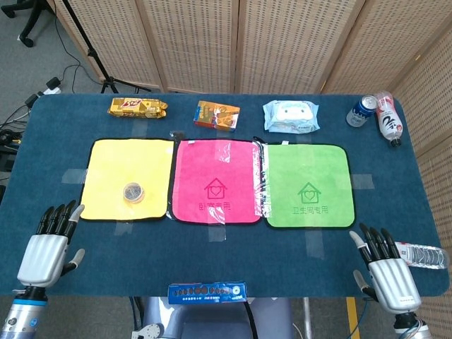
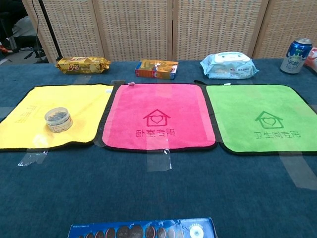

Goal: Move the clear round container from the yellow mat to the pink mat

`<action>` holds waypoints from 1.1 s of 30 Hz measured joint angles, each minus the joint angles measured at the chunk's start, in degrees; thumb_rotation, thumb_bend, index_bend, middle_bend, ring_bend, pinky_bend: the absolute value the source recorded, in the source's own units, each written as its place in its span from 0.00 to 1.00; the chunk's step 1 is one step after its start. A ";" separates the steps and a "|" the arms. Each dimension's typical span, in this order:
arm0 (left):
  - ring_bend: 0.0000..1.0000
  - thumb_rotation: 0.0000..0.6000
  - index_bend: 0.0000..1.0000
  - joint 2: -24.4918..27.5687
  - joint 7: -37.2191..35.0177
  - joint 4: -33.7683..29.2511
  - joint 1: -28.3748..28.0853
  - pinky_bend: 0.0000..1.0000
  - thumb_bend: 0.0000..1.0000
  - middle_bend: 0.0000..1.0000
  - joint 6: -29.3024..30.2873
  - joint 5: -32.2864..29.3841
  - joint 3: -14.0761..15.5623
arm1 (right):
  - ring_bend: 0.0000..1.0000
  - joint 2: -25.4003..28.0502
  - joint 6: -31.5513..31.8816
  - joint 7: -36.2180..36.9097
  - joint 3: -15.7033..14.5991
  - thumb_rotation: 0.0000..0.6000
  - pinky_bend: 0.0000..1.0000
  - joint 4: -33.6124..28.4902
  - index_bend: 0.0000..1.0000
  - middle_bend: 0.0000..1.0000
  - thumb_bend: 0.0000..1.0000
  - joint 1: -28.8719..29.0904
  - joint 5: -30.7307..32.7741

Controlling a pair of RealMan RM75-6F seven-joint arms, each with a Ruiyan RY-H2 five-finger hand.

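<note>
Starting at the near left edge, the left hand (image 1: pixel 48 247) is held above the blue table (image 1: pixel 233 247) with fingers straight and slightly spread, holding nothing; just beyond it lies the yellow mat (image 1: pixel 127 180), and the clear round container (image 1: pixel 133 192) stands upright on the near right part of that mat, well apart from the hand and untouched; the chest view shows the same container (image 2: pixel 58 119) low and squat, with something dark and granular inside. Next right is the pink mat (image 1: pixel 217 181), bare but for its printed house mark, its edges taped down; then the green mat (image 1: pixel 308 185). Along the far edge sit a snack packet (image 1: pixel 138 107), a small orange box (image 1: pixel 217 116), a wipes pack (image 1: pixel 291 116) and a drink can (image 1: pixel 363 111). At the near right the right hand (image 1: pixel 385 272) hovers likewise open and empty, beside a clear plastic bottle (image 1: pixel 424 255).

The task looks unstarted. The container's smooth, low wall gives little to grip, so a shallow or off-centre grasp may let it slip or tip; fingers reaching low could also catch the yellow cloth and drag it.
</note>
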 measured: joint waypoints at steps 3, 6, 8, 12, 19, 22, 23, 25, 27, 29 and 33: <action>0.00 1.00 0.00 0.13 -0.72 -0.29 -0.08 0.00 0.28 0.00 -0.39 0.11 0.19 | 0.00 0.08 0.29 0.08 -0.10 1.00 0.01 -0.12 0.05 0.00 0.41 -0.07 -0.44; 0.00 1.00 0.00 0.40 -1.89 -0.94 -0.27 0.00 0.28 0.00 -1.45 -0.51 0.39 | 0.00 0.12 0.30 0.07 -0.10 1.00 0.01 -0.13 0.05 0.00 0.41 -0.11 -0.32; 0.00 1.00 0.00 0.73 -2.87 -1.75 -0.47 0.00 0.29 0.00 -2.49 -1.59 0.46 | 0.00 0.17 0.29 0.12 0.00 1.00 0.01 -0.18 0.05 0.00 0.41 -0.13 -0.07; 0.00 1.00 0.00 1.79 -5.87 -4.15 -1.14 0.00 0.29 0.00 -5.31 -5.54 0.33 | 0.00 0.22 0.40 0.11 0.18 1.00 0.01 -0.22 0.05 0.00 0.41 -0.20 0.21; 0.00 1.00 0.00 4.95 -14.51 -8.08 -3.77 0.00 0.30 0.00 -11.91 -15.36 -2.38 | 0.00 -0.08 -0.10 -0.58 0.11 1.00 0.01 -0.13 0.05 0.00 0.41 -0.11 0.34; 0.00 1.00 0.00 5.95 -19.04 -9.18 -4.89 0.00 0.30 0.00 -13.73 -18.65 -4.27 | 0.00 -0.16 -0.19 -0.80 0.07 1.00 0.01 -0.14 0.05 0.00 0.41 -0.11 0.35; 0.00 1.00 0.00 6.12 -20.44 -9.47 -5.16 0.00 0.30 0.00 -14.13 -19.71 -4.88 | 0.00 -0.16 -0.19 -0.90 0.02 1.00 0.01 -0.20 0.05 0.00 0.41 -0.12 0.24; 0.00 1.00 0.00 6.55 -23.72 -10.21 -5.78 0.00 0.30 0.00 -15.20 -22.39 -6.31 | 0.00 -0.15 -0.12 -1.12 -0.09 1.00 0.01 -0.34 0.05 0.00 0.41 -0.15 -0.11; 0.00 1.00 0.00 7.10 -27.03 -10.99 -6.42 0.00 0.30 0.00 -16.53 -25.03 -7.72 | 0.00 -0.14 0.06 -1.32 -0.20 1.00 0.01 -0.45 0.05 0.00 0.41 -0.20 -0.52; 0.00 1.00 0.00 7.71 -29.88 -11.59 -7.01 0.00 0.30 0.00 -17.87 -27.40 -8.98 | 0.00 -0.14 0.17 -1.40 -0.29 1.00 0.01 -0.54 0.05 0.00 0.41 -0.25 -0.72; 0.00 1.00 0.00 8.93 -35.40 -12.12 -8.67 0.00 0.30 0.00 -21.32 -33.94 -11.91 | 0.00 -0.08 -0.05 -1.43 -0.29 1.00 0.01 -0.58 0.05 0.00 0.41 -0.25 -0.45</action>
